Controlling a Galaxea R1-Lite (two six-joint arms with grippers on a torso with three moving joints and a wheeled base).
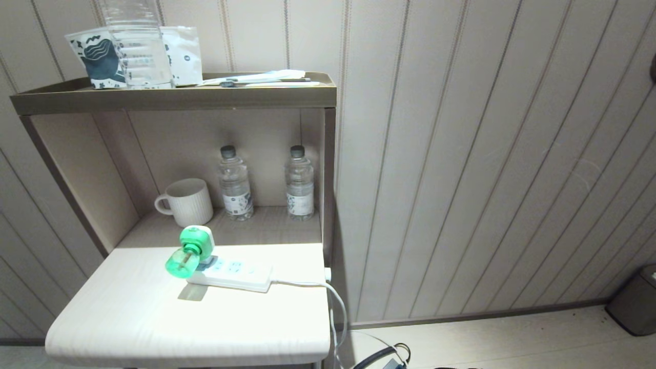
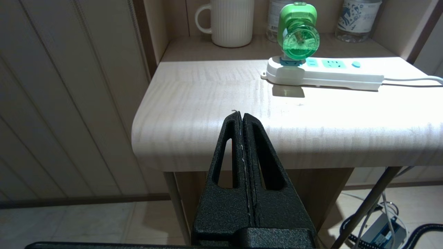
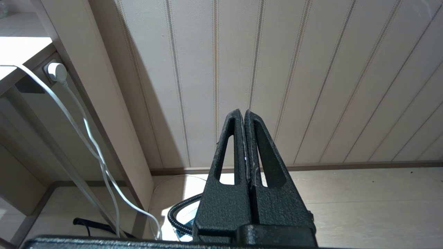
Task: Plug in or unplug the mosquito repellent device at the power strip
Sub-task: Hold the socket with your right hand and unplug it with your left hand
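The panelled wall [image 1: 461, 154] fills most of the head view, with pale floor and a dark bin [image 1: 635, 300] at its base to the robot's right. Against the wall stands a shelf unit [image 1: 174, 97]; its top ledge carries a clear bottle and printed packets. In the recess below, a ribbed mug [image 1: 185, 202] and two water bottles [image 1: 235, 183] stand at the back, well clear of the work area.

The table top [image 1: 154, 312], pale wood grain with a rounded front edge, projects from the recess. The power strip [image 1: 233, 273] lies flat on it, near the back, its white cord [image 1: 307, 283] running off the right edge and down to a wall plug. This placement leaves the socket faces turned up and reachable from the front.

The mosquito repellent device [image 1: 190, 251] is seated in the end socket farthest from the cord, its green bottle tilted toward the table's front. Since it appears plugged in, the step in hand is judged to be unplugging.

The left gripper [image 2: 242, 116] is pressed fully closed, holding nothing, in front of the table edge and well apart from the device. The right gripper [image 3: 244, 112] is likewise closed and empty, facing the wall beside the table. Neither arm appears in the head view.
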